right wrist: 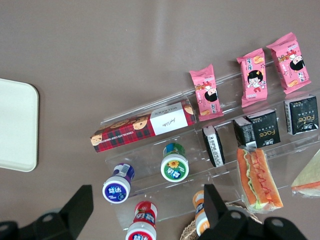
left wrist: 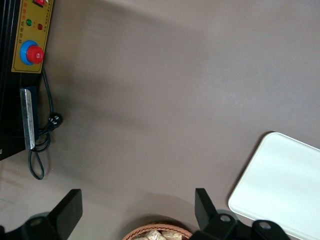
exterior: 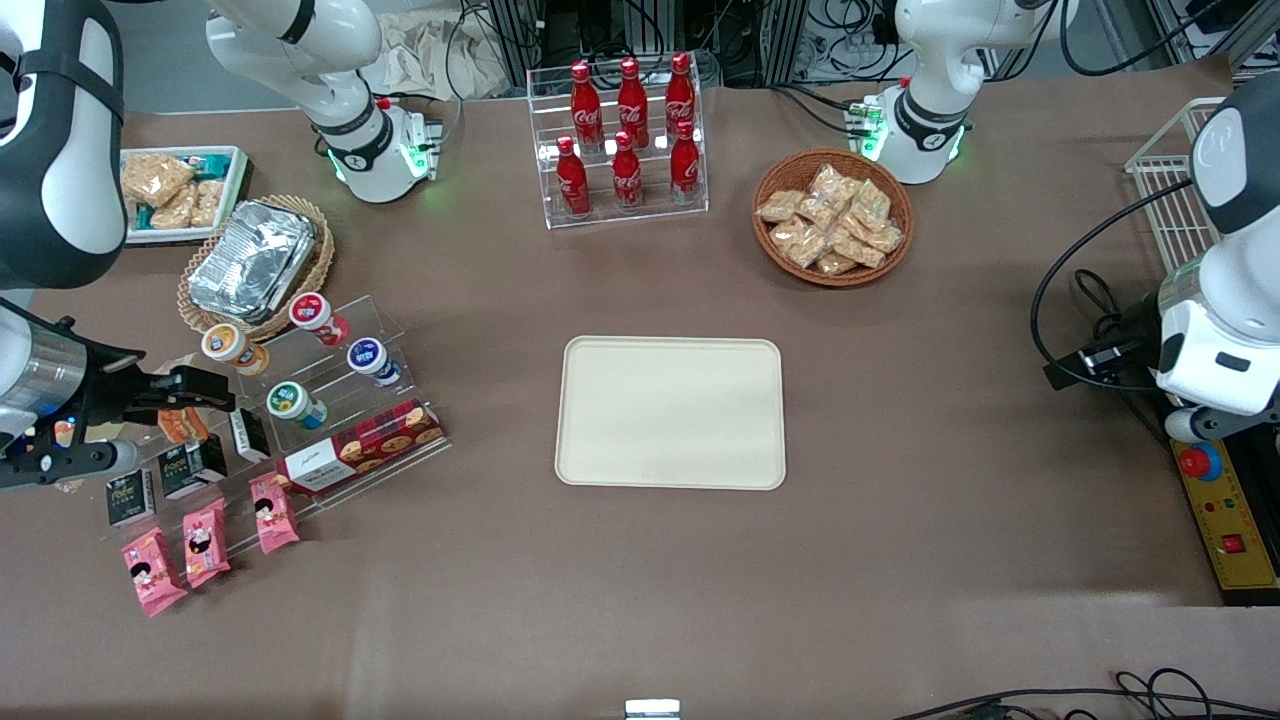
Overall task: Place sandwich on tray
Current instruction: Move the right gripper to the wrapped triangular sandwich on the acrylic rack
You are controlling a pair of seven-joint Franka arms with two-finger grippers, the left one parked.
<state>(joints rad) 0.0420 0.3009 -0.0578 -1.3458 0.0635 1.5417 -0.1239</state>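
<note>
Pink snack packs (exterior: pixel 153 571): three are laid in a row at the foot of a clear stepped shelf (right wrist: pixel 165 107), nearest the front camera.
Sandwich (right wrist: pixel 307 176): it is seen on the upper step, tan face up, with an orange-red edge; part of it is cut off by the frame.
Sandwich vs jaws: it is found outside the spread fingers, well to one side. A wrapped hot dog, showing a broad orange side, is set between it and the nearer finger (right wrist: pixel 212 200).
Gripper (right wrist: pixel 147 210): the jaws are spread wide and nothing is held.
Under the jaws: small round cups (right wrist: pixel 174 167) are seen tipped on the middle step.
Other shelf items: black boxes (right wrist: pixel 257 129) are stood beside the sandwich and hot dog; a red plaid biscuit box (right wrist: pixel 142 126) is laid on a lower step.
Tray (exterior: pixel 670 412): it is placed flat at mid-table, well apart from the shelf.
Arm pose: the arm is reached in from the working arm's end, and the gripper is held above the shelf's upper steps, pointed down.
Farther back: a wicker basket (exterior: pixel 310 270) with a foil container is seen.
</note>
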